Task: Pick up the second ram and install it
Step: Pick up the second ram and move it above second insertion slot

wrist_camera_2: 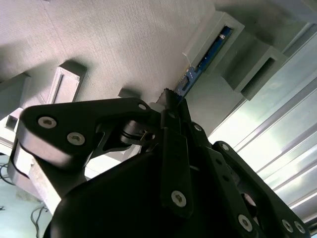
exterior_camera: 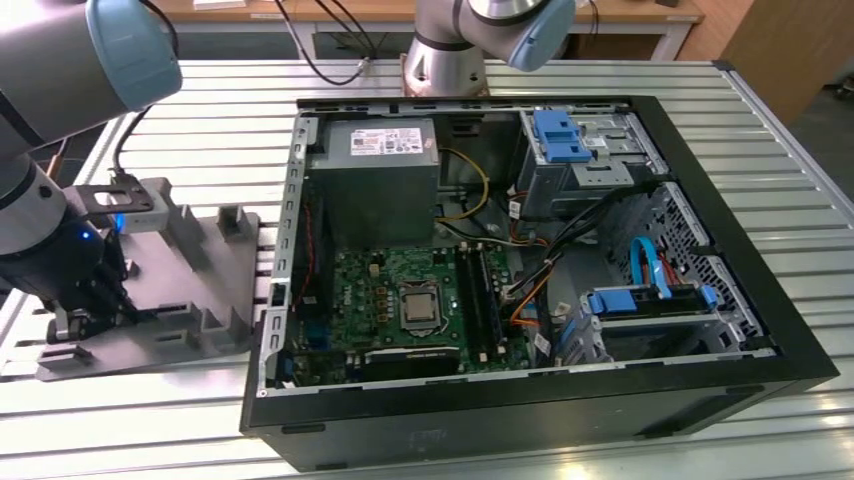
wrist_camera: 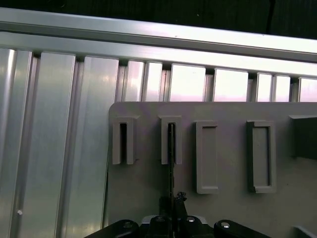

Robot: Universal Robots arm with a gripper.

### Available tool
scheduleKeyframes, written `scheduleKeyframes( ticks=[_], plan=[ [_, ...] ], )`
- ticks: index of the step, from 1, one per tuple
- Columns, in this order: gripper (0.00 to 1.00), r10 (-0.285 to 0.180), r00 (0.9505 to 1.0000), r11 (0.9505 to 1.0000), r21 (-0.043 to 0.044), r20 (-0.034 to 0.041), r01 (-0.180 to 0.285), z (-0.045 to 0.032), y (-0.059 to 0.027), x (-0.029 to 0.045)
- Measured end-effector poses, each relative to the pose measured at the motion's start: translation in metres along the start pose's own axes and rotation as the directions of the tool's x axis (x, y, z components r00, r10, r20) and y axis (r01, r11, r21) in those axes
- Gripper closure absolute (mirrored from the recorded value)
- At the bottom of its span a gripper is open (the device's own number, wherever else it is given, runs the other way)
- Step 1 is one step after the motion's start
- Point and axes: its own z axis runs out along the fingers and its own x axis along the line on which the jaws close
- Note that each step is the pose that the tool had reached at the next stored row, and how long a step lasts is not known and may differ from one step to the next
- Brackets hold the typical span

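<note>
The arm [exterior_camera: 34,210] reaches down at the exterior view's left, and its claw [exterior_camera: 80,322] is low over the grey plastic tray [exterior_camera: 200,290], which lies on the slatted metal bench [exterior_camera: 174,100] beside the open PC case [exterior_camera: 534,400]. In the second wrist view the black claw [wrist_camera_2: 172,99] is closed on the near end of the second ram [wrist_camera_2: 210,49]; the fingers [wrist_camera_2: 174,148] stand tight together w/ the stick between them. The ram shows edge-on, dark w/ a bit of blue, and its far part sits in the slot of a raised block [wrist_camera_2: 200,37] of the tray [wrist_camera_2: 124,44]. In the first wrist view the ram [wrist_camera: 171,158] is a thin dark line from the second slotted block [wrist_camera: 164,148] to the claw [wrist_camera: 171,201], and it lies over the tray [wrist_camera: 143,183], w/ the bench [wrist_camera: 59,148] behind. Inside the case the motherboard [exterior_camera: 387,290] lies flat; its memory slots [exterior_camera: 478,295] are well apart from the claw, approx. in the middle of the case.
</note>
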Motion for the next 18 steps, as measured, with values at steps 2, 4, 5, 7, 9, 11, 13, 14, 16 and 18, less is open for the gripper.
scheduleKeyframes(
  ticks=[2, 4, 5, 7, 9, 11, 13, 14, 16, 18],
  plan=[
    [0.86, 0.0, 1.0, 1.0, 0.0, 0.0, 0.0, 0.0001, 0.0, 0.0],
    [0.86, 0.0, 1.0, 1.0, -0.0001, -0.0001, 0.0, 0.0001, 0.0, 0.0],
    [0.86, 0.0, 1.0, 1.0, -0.0001, -0.0001, 0.0, 0.0001, 0.0, 0.0],
    [0.86, 0.0, 1.0, 1.0, -0.0001, -0.0001, 0.0, 0.0002, 0.0, 0.0],
    [0.86, 0.0, 1.0, 1.0, -0.0001, 0.0, 0.0, 0.0003, 0.0, 0.0],
    [0.86, 0.0, 1.0, 1.0, -0.0001, -0.0001, 0.0, 0.0004, 0.0, 0.0],
    [0.86, 0.0, 1.0, 1.0, 0.0, -0.0001, 0.0, 0.0004, 0.0, 0.0],
    [0.86, 0.0, 1.0, 1.0, -0.0001, -0.0001, 0.0, 0.0005, 0.0, 0.0],
    [0.86, 0.0, 1.0, 1.0, 0.0, -0.0001, 0.0, 0.0005, 0.0, 0.0],
    [0.86, 0.022, 0.9998, 0.9998, 0.0005, 0.0002, -0.022, 0.0006, 0.0, 0.0]
  ],
)
